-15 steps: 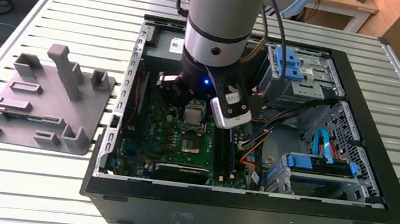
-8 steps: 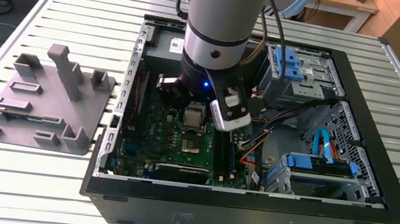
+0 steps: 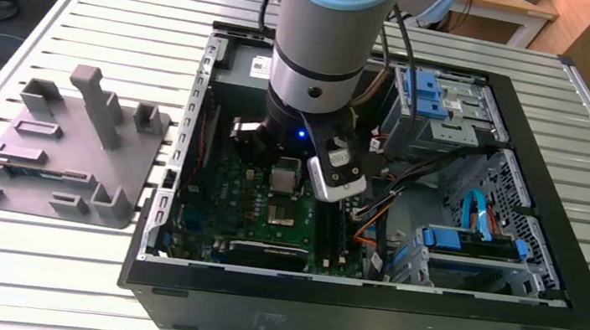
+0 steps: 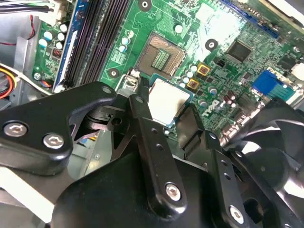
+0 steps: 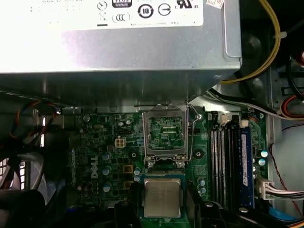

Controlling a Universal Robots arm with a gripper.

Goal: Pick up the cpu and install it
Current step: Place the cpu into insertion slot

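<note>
The tool [image 4: 166, 105] is clenched on the cpu [image 4: 165, 97]: in the second wrist view its two black fingers [image 4: 142, 118] press against opposite edges of the small square chip, whose shiny silver top faces up. In both wrist views the cpu hangs over the green circuit board [image 5: 102, 142], just beside the metal-framed socket [image 5: 165, 133], which lies open; the chip is not seated in it. How far it sits above the board cannot be told. Next to the socket run the long black memory slots [image 5: 223, 156], and white lettering is printed on the board near a row of small capacitors. Beyond the socket, in the first wrist view, stands the grey metal power supply [image 5: 118, 52], bearing a white label [image 5: 118, 12] with black print and several round marks. Yellow, red and black cables [image 5: 270, 52] pass beside it. In the exterior view the arm [image 3: 327, 42] reaches down into the open black computer case [image 3: 369, 296], which has blue drive brackets [image 3: 428, 93] on the exterior view's right. The case rests on a slatted metal table [image 3: 35, 268], and a grey plastic holder [image 3: 60, 153] sits beside it on the exterior view's left.
</note>
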